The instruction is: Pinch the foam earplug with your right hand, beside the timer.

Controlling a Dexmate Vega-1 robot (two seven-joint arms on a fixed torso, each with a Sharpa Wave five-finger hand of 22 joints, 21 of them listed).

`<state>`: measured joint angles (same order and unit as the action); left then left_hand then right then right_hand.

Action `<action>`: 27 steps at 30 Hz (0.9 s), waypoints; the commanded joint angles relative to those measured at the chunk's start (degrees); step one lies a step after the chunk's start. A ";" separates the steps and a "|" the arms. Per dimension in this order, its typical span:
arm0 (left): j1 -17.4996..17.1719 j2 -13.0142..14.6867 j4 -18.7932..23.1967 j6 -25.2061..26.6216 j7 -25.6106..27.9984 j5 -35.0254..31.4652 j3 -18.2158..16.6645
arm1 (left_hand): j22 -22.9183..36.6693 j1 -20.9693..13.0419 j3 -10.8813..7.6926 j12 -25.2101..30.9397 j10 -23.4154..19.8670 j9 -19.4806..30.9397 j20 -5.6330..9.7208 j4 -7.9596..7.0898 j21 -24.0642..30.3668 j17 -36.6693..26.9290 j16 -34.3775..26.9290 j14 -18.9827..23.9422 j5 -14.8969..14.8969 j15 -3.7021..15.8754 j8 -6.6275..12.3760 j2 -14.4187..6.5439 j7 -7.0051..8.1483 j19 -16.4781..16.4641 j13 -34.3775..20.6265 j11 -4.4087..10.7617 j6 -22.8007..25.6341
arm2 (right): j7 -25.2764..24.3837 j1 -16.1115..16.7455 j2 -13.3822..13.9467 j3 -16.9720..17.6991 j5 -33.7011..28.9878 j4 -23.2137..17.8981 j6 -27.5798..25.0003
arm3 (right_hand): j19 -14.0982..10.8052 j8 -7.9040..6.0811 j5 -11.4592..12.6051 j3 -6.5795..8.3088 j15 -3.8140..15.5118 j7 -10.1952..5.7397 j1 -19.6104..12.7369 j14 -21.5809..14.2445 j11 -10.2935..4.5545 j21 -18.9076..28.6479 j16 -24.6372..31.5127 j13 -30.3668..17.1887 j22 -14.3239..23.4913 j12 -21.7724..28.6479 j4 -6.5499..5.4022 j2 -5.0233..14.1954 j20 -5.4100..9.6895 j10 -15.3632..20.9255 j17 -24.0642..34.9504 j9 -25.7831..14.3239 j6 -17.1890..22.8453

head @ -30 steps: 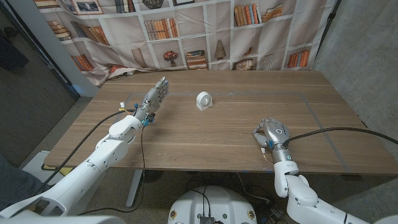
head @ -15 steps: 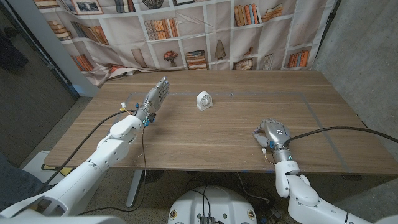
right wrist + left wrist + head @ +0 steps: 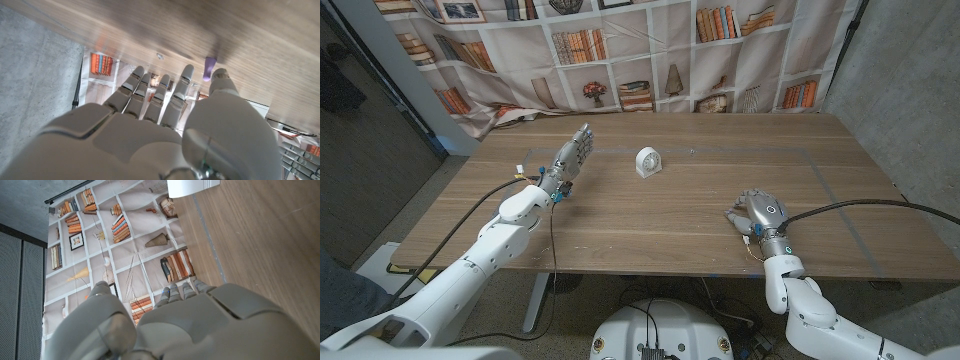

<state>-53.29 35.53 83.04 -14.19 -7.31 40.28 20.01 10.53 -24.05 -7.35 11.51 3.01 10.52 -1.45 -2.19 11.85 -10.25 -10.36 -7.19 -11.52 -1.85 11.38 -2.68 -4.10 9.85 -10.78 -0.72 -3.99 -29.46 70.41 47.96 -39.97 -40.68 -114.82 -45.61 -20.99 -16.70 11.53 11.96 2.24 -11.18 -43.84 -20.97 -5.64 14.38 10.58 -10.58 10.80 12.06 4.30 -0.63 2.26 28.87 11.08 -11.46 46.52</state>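
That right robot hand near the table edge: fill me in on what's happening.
The right robot hand is at the near edge of the wooden table, working at a small purple foam earplug. In the right wrist view the earplug lies just beyond the thumb tip; whether it is pinched yet is unclear. The white timer stands farther back. The left robot hand is off to the side with straight fingers, holding nothing.

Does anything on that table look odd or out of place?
A small purple earplug lies by the right hand's thumb tip, far from the white timer. Nothing looks spilled or damaged.
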 commanded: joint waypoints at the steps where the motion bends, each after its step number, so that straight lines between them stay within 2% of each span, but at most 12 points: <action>1: 0.04 -0.15 -0.03 0.18 -0.03 0.06 0.16 | 0.17 -0.15 0.07 0.18 0.30 0.25 -0.58 -0.01 0.03 -0.18 -0.23 -0.43 0.10 0.00 -0.11 -0.04 0.15 3.82 -0.12 0.07 -0.01 | 0.12 1.43 1.66 1.85 2.23 -1.70 2.03 | 0.75 0.68 -0.21 -0.57 -0.10 -0.09 2.47 0.54 0.24 -0.56 0.00 -0.30 0.17 0.04 -1.33 -0.02 0.07 -0.08 0.18 -0.11 -0.92; 5: -0.07 -0.10 -0.09 -0.14 -0.22 0.06 0.10 | 0.17 -0.16 0.10 0.18 0.30 0.25 -0.61 -0.01 0.04 -0.18 -0.24 -0.44 0.10 0.05 -0.11 -0.06 0.19 3.83 -0.12 -0.08 -0.01 | -0.52 2.10 2.31 2.61 2.28 -3.05 2.59 | 0.96 1.36 -0.43 -1.25 -0.51 -0.09 4.84 0.74 0.48 -0.71 0.07 -0.33 0.19 0.08 -2.49 0.15 -0.06 -0.19 0.24 -0.19 -1.94; 6: -0.16 -0.07 -0.06 -0.21 -0.35 0.19 0.04 | 0.17 -0.16 0.11 0.18 0.31 0.25 -0.56 -0.01 0.05 -0.18 -0.24 -0.43 0.10 0.03 -0.10 -0.07 0.18 3.81 -0.12 -0.01 0.01 | -0.78 2.23 2.37 2.73 2.12 -3.39 2.67 | 0.99 1.51 -0.48 -1.38 -0.52 0.12 5.53 0.76 1.11 -0.75 0.11 -0.34 0.19 0.14 -2.83 0.36 -0.09 -0.10 0.25 -0.23 -2.09; 12: -0.93 0.25 0.31 -0.56 -0.29 0.41 -0.34 | 0.17 -0.16 0.16 0.19 0.31 0.25 -0.53 -0.02 0.06 -0.19 -0.23 -0.48 0.11 0.03 -0.11 -0.07 0.14 3.82 -0.12 -0.06 -0.02 | -2.05 2.85 2.59 3.73 1.29 -5.45 3.30 | 1.08 2.23 -0.55 -1.42 -0.67 -0.07 6.31 0.81 1.42 -0.85 0.16 -0.35 0.17 0.24 -3.22 0.82 0.26 0.05 0.27 -0.29 -3.51; 16: -1.38 0.55 0.59 -0.92 -0.47 0.51 -0.61 | 0.17 -0.16 0.19 0.15 0.41 0.25 -0.52 -0.02 0.06 -0.19 -0.25 -0.45 0.12 0.02 -0.12 -0.07 0.13 3.83 -0.12 -0.07 -0.04 | -2.81 3.60 1.29 5.59 2.82 -6.95 3.26 | 1.18 2.99 -0.61 -1.29 -0.82 0.42 6.95 0.90 1.72 -0.94 0.18 -0.36 0.16 0.18 -3.61 1.61 0.28 -0.21 0.30 -0.36 -5.11; 17: -1.45 0.62 0.59 -1.10 -0.63 0.53 -0.67 | 0.17 -0.16 0.20 0.17 0.37 0.25 -0.50 -0.02 0.06 -0.19 -0.25 -0.44 0.12 0.02 -0.12 -0.07 0.14 3.84 -0.12 -0.08 -0.03 | -3.21 3.92 0.64 6.40 3.93 -7.22 3.60 | 1.28 3.12 -0.58 -0.84 -0.87 0.65 7.14 0.99 2.31 -1.00 0.21 -0.36 0.17 0.17 -3.93 2.86 0.24 -0.31 0.36 -0.41 -5.27; 19: -1.50 0.64 0.33 -1.63 -1.34 0.77 -0.79 | 0.17 -0.16 0.21 0.18 0.35 0.25 -0.40 -0.02 0.09 -0.19 -0.24 -0.47 0.12 0.02 -0.11 -0.07 0.15 3.77 -0.12 -0.05 -0.03 | -4.26 4.63 -0.51 8.41 6.92 -7.35 5.48 | 1.37 3.20 -0.57 -0.44 -0.88 0.95 7.15 1.15 2.40 -1.05 0.19 -0.36 0.17 0.20 -4.09 3.82 0.27 -0.28 0.39 -0.45 -5.37; 21: -1.59 0.72 0.21 -2.05 -1.76 0.87 -0.92 | 0.17 -0.14 0.25 0.14 0.45 0.25 -0.39 -0.03 0.10 -0.19 -0.23 -0.52 0.13 0.01 -0.15 -0.06 0.31 3.76 -0.12 0.07 -0.11 | -5.23 5.24 -1.25 10.25 9.77 -7.28 8.00 | 1.54 3.52 -0.64 -0.19 -1.24 1.44 7.10 1.54 2.66 -1.13 0.03 -0.35 0.16 0.15 -4.06 4.29 0.23 -0.46 0.32 -0.46 -6.01; 22: -1.67 0.83 0.27 -2.18 -1.78 0.81 -1.00 | 0.17 -0.11 0.28 0.11 0.53 0.25 -0.29 -0.04 0.11 -0.19 -0.22 -0.56 0.13 0.10 -0.15 -0.05 0.35 3.75 -0.12 0.20 -0.11 | -5.68 5.46 -1.61 10.97 10.84 -7.31 8.95 | 1.67 3.69 -0.71 -0.10 -1.34 1.60 7.15 1.62 3.27 -1.20 0.00 -0.34 0.16 0.12 -4.06 4.49 0.18 -0.59 0.28 -0.47 -6.34; 27: -2.22 1.12 0.64 -2.50 -1.66 1.06 -1.48 | 0.18 0.02 0.39 0.09 0.61 0.25 0.17 -0.10 0.12 -0.20 -0.16 -0.75 0.15 0.16 -0.16 0.01 0.39 3.74 -0.12 0.26 -0.16 | -7.34 6.19 -2.11 13.51 13.84 -8.03 12.93 | 2.10 4.77 -0.97 -0.05 -1.91 3.74 7.95 2.12 3.74 -1.41 -0.09 -0.34 0.14 0.15 -4.29 5.05 0.08 -0.78 0.17 -0.48 -8.70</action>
<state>-54.60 36.07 83.35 -15.46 -8.30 40.89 19.32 10.53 -24.05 -7.03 11.51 3.21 10.52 -1.66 -2.22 11.85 -10.25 -10.36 -7.50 -11.52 -1.54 11.38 -2.68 -4.10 10.06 -10.78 -0.51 -3.99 -33.54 74.49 48.14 -32.57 -33.74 -121.01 -39.26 -19.22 -12.31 10.80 11.63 0.43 -8.28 -36.07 -19.17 -2.56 13.09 10.58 -10.83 10.79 12.10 0.14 3.90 2.31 27.85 11.18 -11.89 38.72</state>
